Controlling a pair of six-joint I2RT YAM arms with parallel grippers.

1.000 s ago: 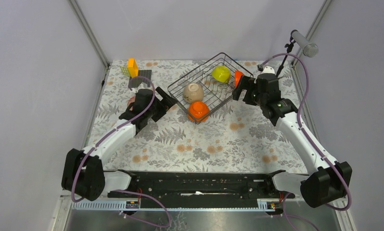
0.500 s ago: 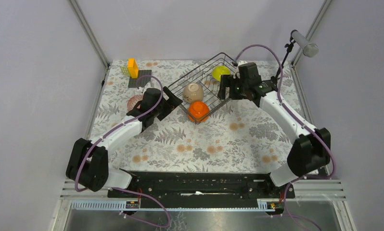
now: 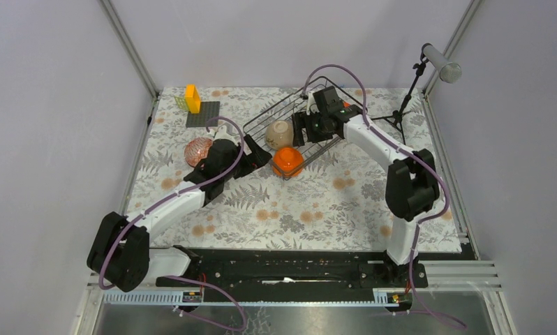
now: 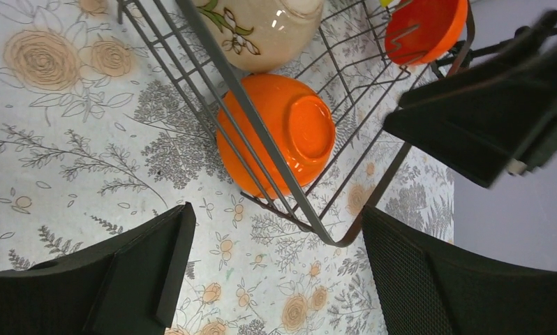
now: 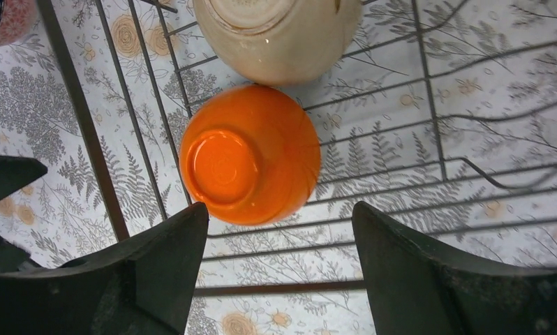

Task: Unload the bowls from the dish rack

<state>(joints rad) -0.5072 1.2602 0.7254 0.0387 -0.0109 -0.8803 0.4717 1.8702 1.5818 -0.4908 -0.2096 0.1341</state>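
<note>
— Bowls in the dish rack (image 3: 281,105): which ones are showing?

— An orange bowl (image 3: 287,160) is lying upside down, foot ring up, in the rack's near corner. A beige bowl (image 3: 280,132) with painted leaves is sitting just beside it on the far side, also bottom-up. From the left wrist, a second orange bowl (image 4: 426,28) is showing farther along the wires, tipped on its side with its hollow facing the camera. A pink-red patterned bowl (image 3: 198,151) is resting outside the rack on the flowered table (image 3: 345,202), beside the left arm.

— What are the grippers doing?

— The right gripper (image 5: 279,209) is reaching over the rack from the far right and pointing down at the upside-down orange bowl. Its jaws are standing apart, still above the bowl, and are gripping nothing. No finger is touching the bowl. The left gripper (image 4: 276,216) is hanging outside the rack's near-left side, close to the corner. Its jaws are spread wide and empty, and the same orange bowl is showing through the wires ahead of it.

— Anything else on the table?

— An orange block (image 3: 192,98) is standing at the far-left corner, just beside a flat dark square plate (image 3: 202,114). A microphone on a stand (image 3: 440,63) is rising at the far right.
</note>
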